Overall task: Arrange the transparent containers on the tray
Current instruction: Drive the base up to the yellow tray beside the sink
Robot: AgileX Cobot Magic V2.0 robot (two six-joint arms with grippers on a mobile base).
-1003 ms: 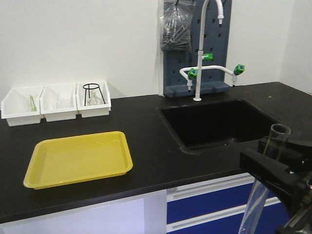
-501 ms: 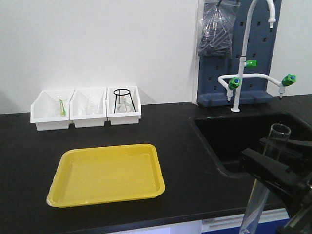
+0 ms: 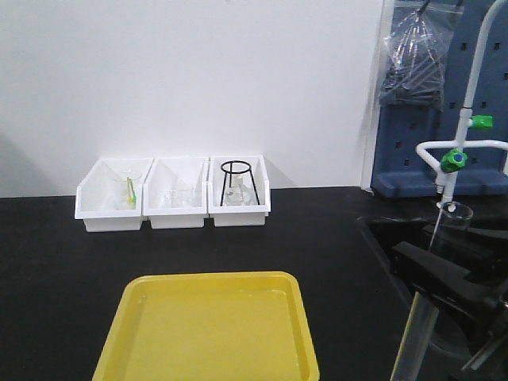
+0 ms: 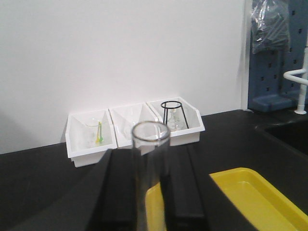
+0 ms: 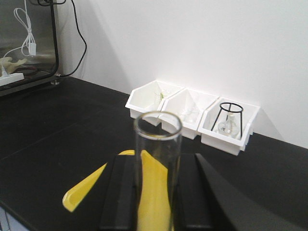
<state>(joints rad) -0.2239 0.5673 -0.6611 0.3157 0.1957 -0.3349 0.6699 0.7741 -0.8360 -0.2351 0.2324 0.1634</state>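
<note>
In the left wrist view my left gripper [image 4: 151, 192] is shut on a clear glass test tube [image 4: 150, 144], upright, its round open rim above the black jaws. My right gripper [image 5: 156, 192] is likewise shut on a second upright test tube [image 5: 157, 144]. The front view shows the right gripper [image 3: 444, 250] low at the right with its tube [image 3: 453, 214] leaning slightly. The yellow tray [image 3: 210, 325] lies empty on the black counter, low in the middle, left of the right gripper. It also shows behind the jaws: the black sink. The left gripper is out of the front view.
Three white bins [image 3: 176, 205] stand in a row against the back wall, holding glassware; the right one has a black wire stand [image 3: 238, 181]. A black sink [image 3: 397, 234] and a white tap with green knobs [image 3: 456, 159] sit at the right, before a blue pegboard [image 3: 444, 95].
The whole scene has slid right and nearer in the front view: tray and bins moved toward the centre, the sink toward the right edge. The right gripper and its tube keep their place in the frame.
</note>
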